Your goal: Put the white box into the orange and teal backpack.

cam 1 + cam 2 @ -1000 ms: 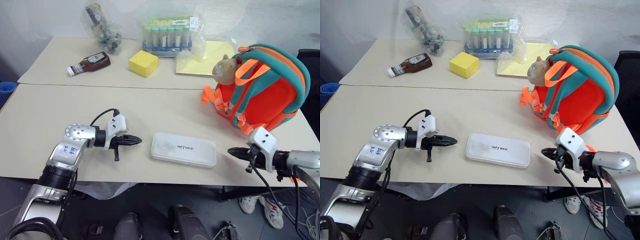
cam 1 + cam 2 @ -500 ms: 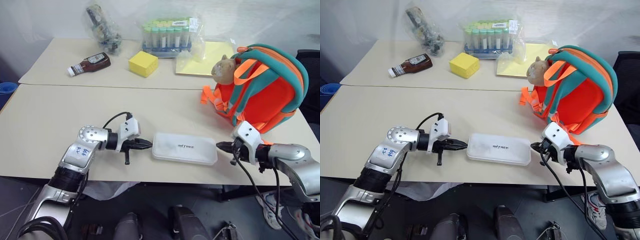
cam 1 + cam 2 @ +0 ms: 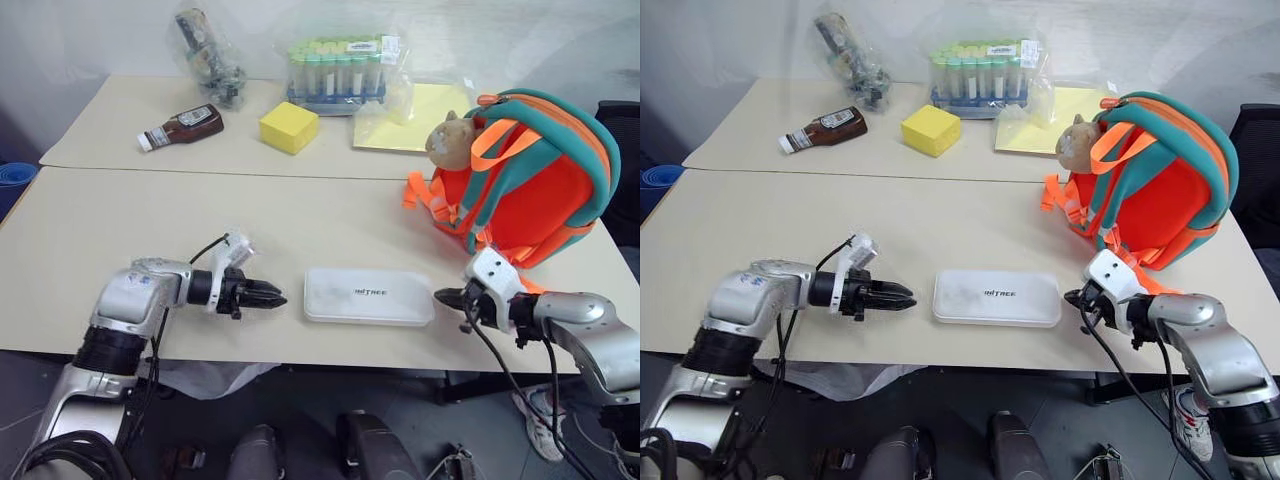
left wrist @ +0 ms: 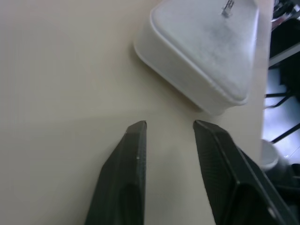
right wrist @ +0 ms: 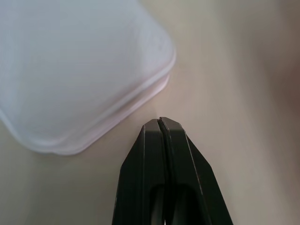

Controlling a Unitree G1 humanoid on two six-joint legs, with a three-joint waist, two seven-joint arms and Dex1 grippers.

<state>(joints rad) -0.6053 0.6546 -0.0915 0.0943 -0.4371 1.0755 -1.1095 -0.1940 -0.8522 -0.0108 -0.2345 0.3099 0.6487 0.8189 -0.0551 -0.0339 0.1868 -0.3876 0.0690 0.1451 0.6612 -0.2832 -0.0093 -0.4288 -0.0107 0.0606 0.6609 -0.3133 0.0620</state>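
Since the earlier frames the right arm has come in toward the white box point(image 3: 368, 295), the left wrist has rolled over, and the left gripper point(image 3: 275, 297) has gone from pinched shut to parted; the left wrist view shows its two black fingers point(image 4: 131, 159) standing apart with bare counter between them, aimed at the box's near end but not touching it. The right gripper point(image 3: 441, 296) sits just beside the box's other end with its jaws pressed together, tip close to the rounded corner, a sliver of counter point(image 3: 120, 220) showing between. The white box lies flat on the front counter, lettering up, between the two grippers. The orange and teal backpack point(image 3: 525, 185) stands upright behind and to the right of the box, well apart from it, a tan plush toy point(image 3: 450, 140) hanging at its top. On the far counter lie a yellow block point(image 3: 288, 126), a sauce bottle point(image 3: 182, 127) and a rack of tubes point(image 3: 335, 70).
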